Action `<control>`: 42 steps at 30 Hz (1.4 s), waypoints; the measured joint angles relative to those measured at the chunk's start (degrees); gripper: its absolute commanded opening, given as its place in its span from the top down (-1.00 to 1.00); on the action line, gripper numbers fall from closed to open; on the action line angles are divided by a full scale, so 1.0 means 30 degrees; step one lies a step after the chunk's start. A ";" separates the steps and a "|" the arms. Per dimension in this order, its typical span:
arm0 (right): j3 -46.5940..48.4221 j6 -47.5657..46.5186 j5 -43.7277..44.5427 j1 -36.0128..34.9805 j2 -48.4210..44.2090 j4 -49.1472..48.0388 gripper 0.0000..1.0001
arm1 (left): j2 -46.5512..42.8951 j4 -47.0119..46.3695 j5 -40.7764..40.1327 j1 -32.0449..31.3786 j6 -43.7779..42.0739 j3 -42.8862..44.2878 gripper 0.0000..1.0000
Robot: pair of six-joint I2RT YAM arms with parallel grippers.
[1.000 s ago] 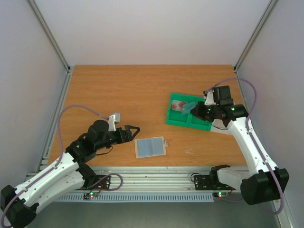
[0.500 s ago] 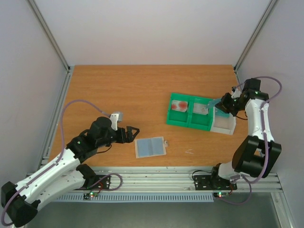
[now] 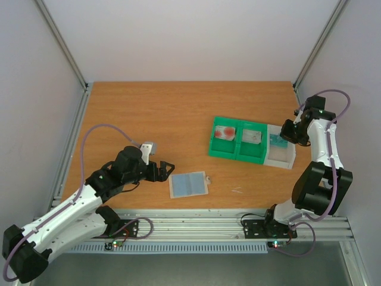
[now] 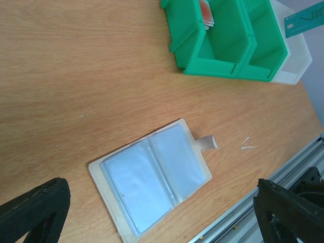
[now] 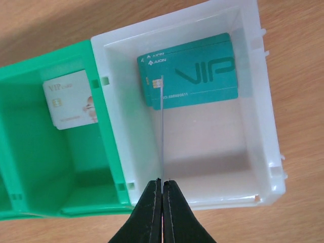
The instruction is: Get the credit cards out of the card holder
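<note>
Teal plastic card [image 5: 163,147], edge-on, sits clamped in the right gripper [image 5: 163,185] above the clear white box [image 5: 266,126] adjoining the green compartment tray [image 5: 61,208]. Left gripper [image 3: 165,170] gapes wide beside the flat translucent blue-grey card holder [image 4: 152,179], well apart from that tray.

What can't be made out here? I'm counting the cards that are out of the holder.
Held card: edge-on in the right gripper, right wrist view; its face is hidden.
Teal cards in the clear box: stacked, right wrist view, so the count is unsure.
Red-marked card: left wrist view, mostly behind the green tray wall.
</note>
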State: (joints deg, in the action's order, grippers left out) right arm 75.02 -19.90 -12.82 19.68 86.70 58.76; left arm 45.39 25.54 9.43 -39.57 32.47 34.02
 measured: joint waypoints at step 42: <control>0.2834 -0.4124 -0.3847 0.1173 0.5945 0.0270 0.74 | 0.1902 -0.0474 0.0525 0.0131 0.1443 0.1202 -0.99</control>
State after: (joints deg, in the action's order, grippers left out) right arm 83.53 -32.27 -24.36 23.20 104.53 59.57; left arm 51.09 24.12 11.00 -39.18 36.80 37.63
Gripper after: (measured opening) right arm 0.115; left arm 0.995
